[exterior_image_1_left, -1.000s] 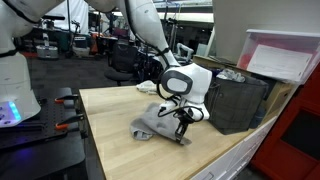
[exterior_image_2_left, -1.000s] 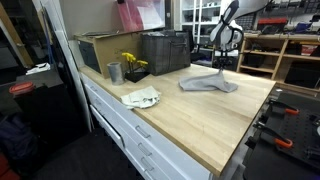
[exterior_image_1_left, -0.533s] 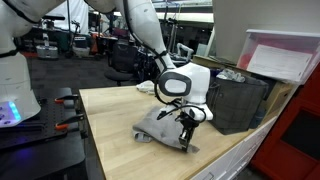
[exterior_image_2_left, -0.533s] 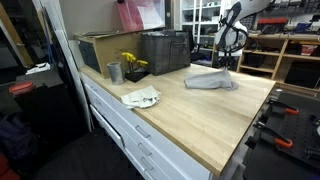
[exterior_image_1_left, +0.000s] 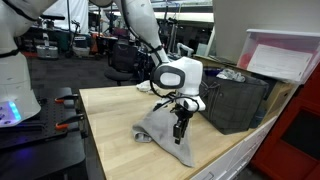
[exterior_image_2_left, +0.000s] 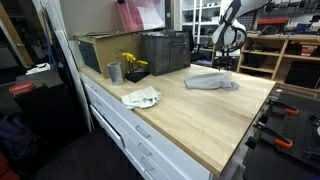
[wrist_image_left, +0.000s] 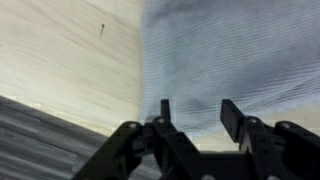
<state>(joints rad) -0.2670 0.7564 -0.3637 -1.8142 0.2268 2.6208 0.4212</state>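
A grey cloth (exterior_image_1_left: 165, 135) lies spread on the wooden table (exterior_image_1_left: 110, 125), reaching toward its edge; it also shows in an exterior view as a flat grey cloth (exterior_image_2_left: 212, 82). My gripper (exterior_image_1_left: 180, 128) hangs just above the cloth's edge nearest the table rim. In the wrist view the gripper (wrist_image_left: 198, 108) is open, its two dark fingers (wrist_image_left: 233, 115) apart with nothing between them. Below them lies the ribbed grey cloth (wrist_image_left: 230, 55), with bare wood (wrist_image_left: 60, 50) beside it.
A black crate (exterior_image_1_left: 235, 100) stands close behind the arm and shows again as a dark crate (exterior_image_2_left: 165, 50). A metal cup (exterior_image_2_left: 114, 72), yellow-handled tools (exterior_image_2_left: 132, 62), a crumpled white rag (exterior_image_2_left: 140, 97) and a cardboard box (exterior_image_2_left: 100, 48) sit further along the table.
The gripper opened and let the grey cloth go. It now stands a little higher above the cloth.
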